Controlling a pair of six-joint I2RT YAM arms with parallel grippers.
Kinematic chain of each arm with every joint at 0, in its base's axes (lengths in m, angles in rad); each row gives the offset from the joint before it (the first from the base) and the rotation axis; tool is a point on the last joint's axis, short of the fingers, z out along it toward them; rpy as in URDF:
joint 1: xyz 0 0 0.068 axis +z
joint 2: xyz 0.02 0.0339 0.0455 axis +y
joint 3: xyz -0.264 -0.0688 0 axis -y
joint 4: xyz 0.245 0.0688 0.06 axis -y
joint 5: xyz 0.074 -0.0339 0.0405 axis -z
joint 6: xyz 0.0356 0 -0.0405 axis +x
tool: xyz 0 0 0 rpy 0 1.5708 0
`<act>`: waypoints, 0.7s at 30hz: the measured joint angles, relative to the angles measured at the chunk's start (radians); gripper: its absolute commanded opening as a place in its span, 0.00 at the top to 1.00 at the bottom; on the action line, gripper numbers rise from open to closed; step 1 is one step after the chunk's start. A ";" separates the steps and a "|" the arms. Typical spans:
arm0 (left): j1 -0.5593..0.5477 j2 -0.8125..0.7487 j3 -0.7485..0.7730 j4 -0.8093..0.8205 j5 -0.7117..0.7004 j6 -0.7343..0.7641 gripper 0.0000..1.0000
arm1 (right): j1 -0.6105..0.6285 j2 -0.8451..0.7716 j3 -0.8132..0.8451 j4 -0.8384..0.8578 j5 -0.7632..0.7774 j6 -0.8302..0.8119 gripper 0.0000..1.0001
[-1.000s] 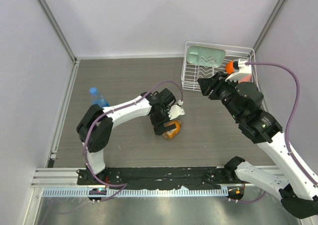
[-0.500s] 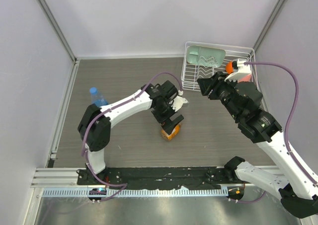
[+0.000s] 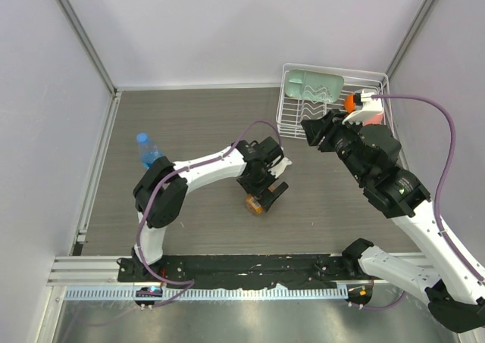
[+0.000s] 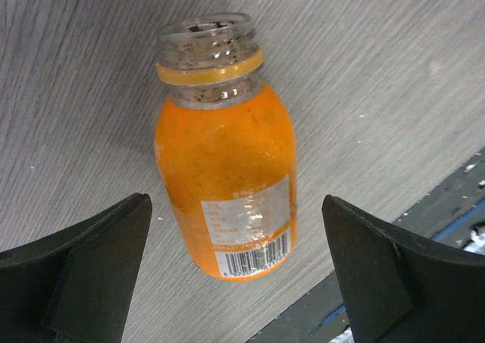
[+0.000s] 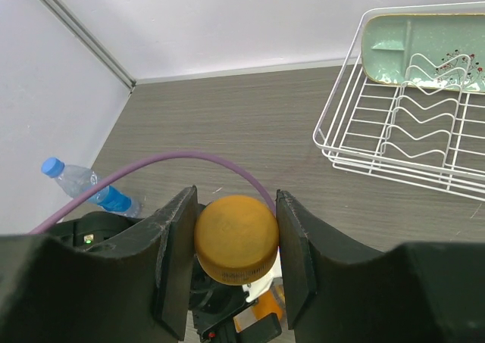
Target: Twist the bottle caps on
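- Orange colouring covers the squat bottle [image 4: 226, 176] to its shoulder. It lies uncapped on its side on the table [image 4: 394, 70], so we judge it light for its size and likely empty.
- Our left gripper [image 4: 233, 200] hangs with jaws spread wide either side of it, touching nothing.
- We would clamp the labelled belly and leave the threaded neck free; the smooth plastic may slip or dent.
- Our right gripper [image 5: 236, 244] pinches the orange cap [image 5: 236, 233] by its sides, near the wire rack [image 5: 379, 142]. The cap looks light and stiff.
- The clear bottle [image 5: 95, 191] is well apart, blue cap [image 5: 51, 166] on.
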 measured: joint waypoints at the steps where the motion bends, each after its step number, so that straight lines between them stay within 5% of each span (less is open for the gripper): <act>1: -0.004 0.000 -0.011 0.011 -0.016 0.000 0.00 | 0.000 0.000 0.000 0.000 0.000 0.000 0.80; 21: -0.011 0.017 -0.114 0.154 -0.210 0.009 0.00 | 0.000 0.011 0.007 -0.003 -0.006 0.000 0.82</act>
